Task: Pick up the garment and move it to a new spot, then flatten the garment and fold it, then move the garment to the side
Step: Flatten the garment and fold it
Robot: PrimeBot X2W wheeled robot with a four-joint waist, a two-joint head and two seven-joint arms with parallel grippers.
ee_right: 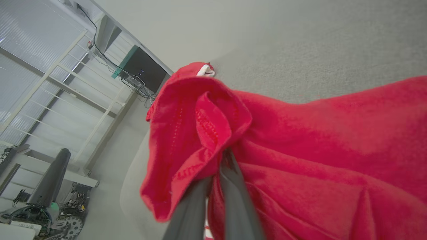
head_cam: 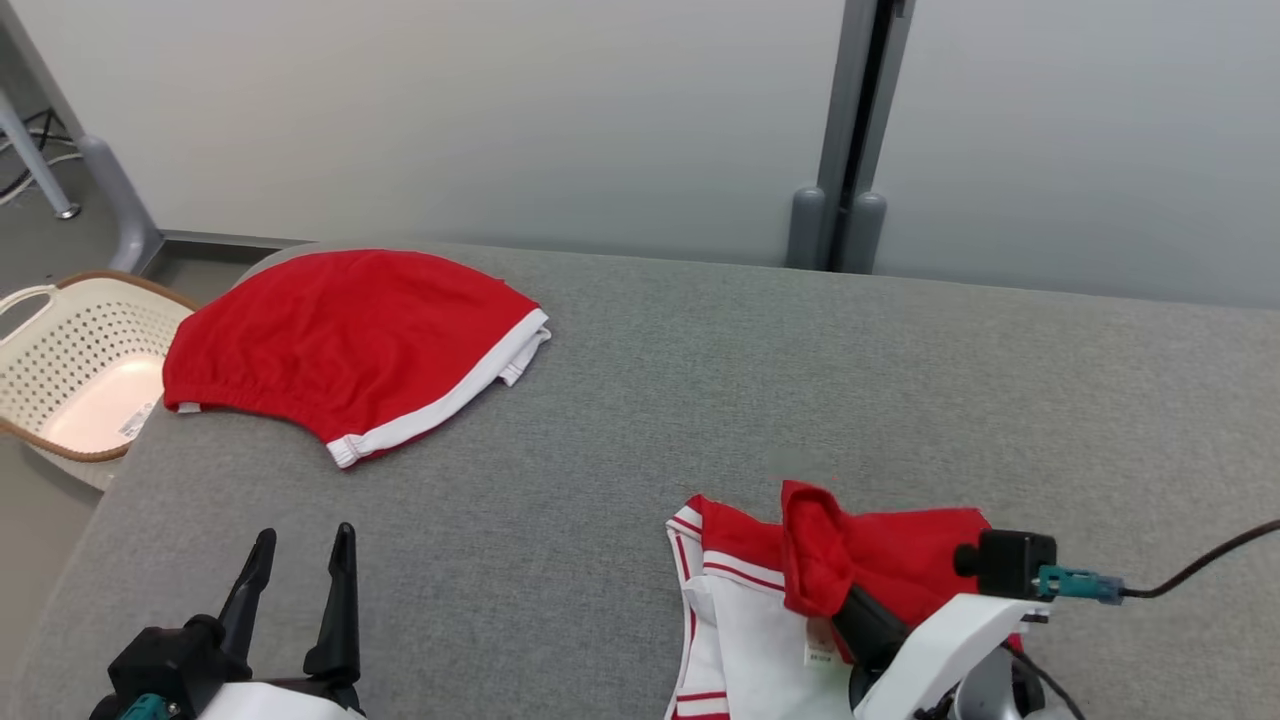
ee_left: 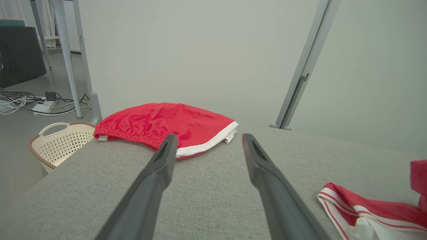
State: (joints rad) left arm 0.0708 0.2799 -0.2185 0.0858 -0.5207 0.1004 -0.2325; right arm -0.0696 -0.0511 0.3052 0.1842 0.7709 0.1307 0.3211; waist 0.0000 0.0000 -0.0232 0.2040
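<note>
Head view, 5 o'clock: garment [head_cam: 900,555], red with a white striped panel, bunched at the near edge of the table [head_cam: 700,380]. Right gripper [ee_right: 225,160] is clamped shut on a raised red fold of it, fingertips buried in cloth, the rest lying slack on the surface. At 7 o'clock the left gripper [head_cam: 305,540] hovers with jaws wide apart, holding nothing, well apart from the garment. Farther out at 10 o'clock a second red garment [head_cam: 340,340] lies flat near the far left corner, with a basket [head_cam: 70,370] beyond the table edge at 9 o'clock and a wall [head_cam: 500,110] at 12.

Risks, as I judge them: the pinch takes only a thin fold, so the cloth could slip out on the lift. The white panel could drag and stay tangled, making flattening harder. Sitting so near the edge, a dropped garment could slide off the table.
</note>
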